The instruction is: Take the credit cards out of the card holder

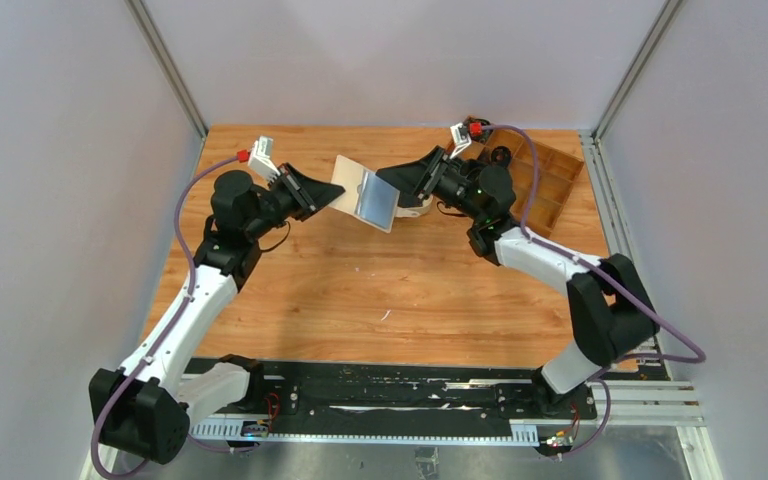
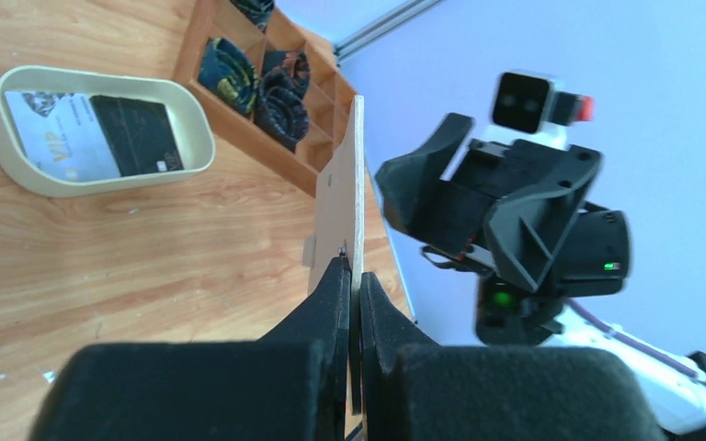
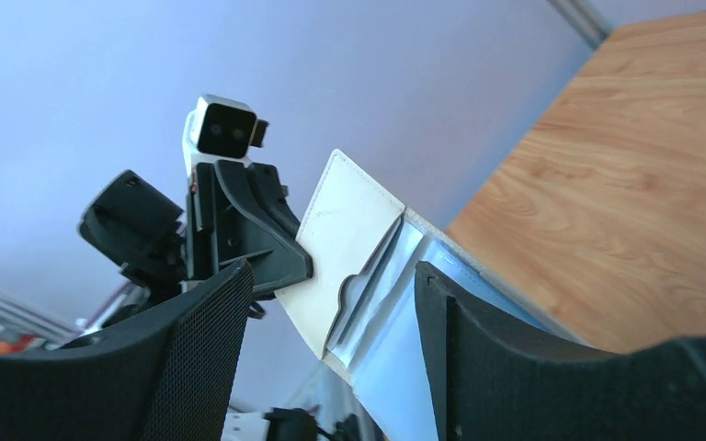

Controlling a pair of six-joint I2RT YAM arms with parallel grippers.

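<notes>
The card holder is a beige wallet held open in the air above the table, its pale grey-blue inside facing up. My left gripper is shut on its left flap; in the left wrist view the wallet stands edge-on between the closed fingers. My right gripper is open at the wallet's right edge. In the right wrist view its fingers straddle the blue pockets without pinching. A white card and a black card lie in the oval tray. No card shows in the wallet's pockets.
A wooden compartment box stands at the back right, with rolled-up dark ties in its cells. The oval beige tray sits on the table just behind and below the wallet, mostly hidden by the right gripper.
</notes>
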